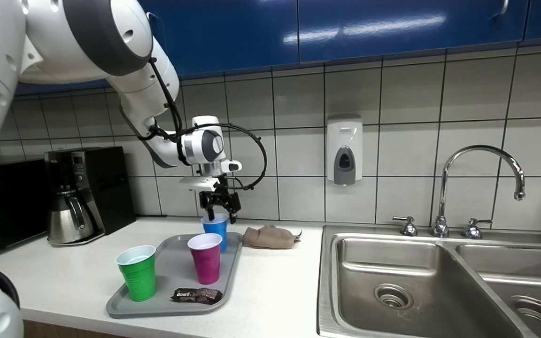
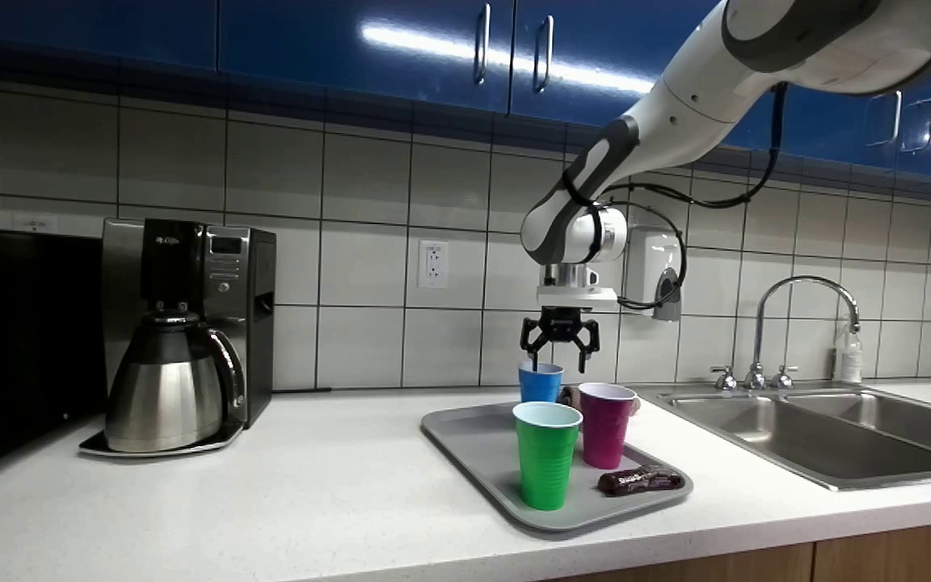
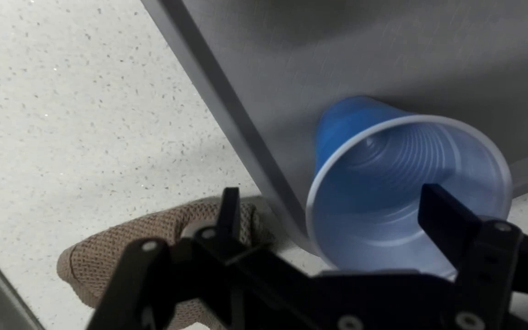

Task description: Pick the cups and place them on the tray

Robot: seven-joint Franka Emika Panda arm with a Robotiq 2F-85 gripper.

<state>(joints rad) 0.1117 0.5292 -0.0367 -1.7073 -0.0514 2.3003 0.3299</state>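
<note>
In an exterior view the claw [image 1: 222, 219] is left of the frame's centre, jaws parted, gripping nothing. Beneath it the blue cup [image 1: 215, 227] stands upright near the upper end of the grey tray [image 1: 172, 265]; the magenta cup [image 1: 206, 259] is lower in the picture, partly hiding it, and the green cup [image 1: 137, 275] stands at the tray's lower left. With all three cups on the tray, the step in hand is probably backing off from the blue one.

In an exterior view, right of centre, one finger [image 2: 583, 360] hangs to the right of the blue cup's mouth; whether the opposite tip sits inside the mouth or just above it cannot be told.

In the wrist view that mouth fills much of the right half, a finger across it; the other finger shows over a brown woven cloth [image 3: 108, 247] at lower left, so the rim runs between them. A straight lift should come first, jaws wide until both tips clear the rim; pinching or sliding sideways too low could topple a probably light cup.
</note>
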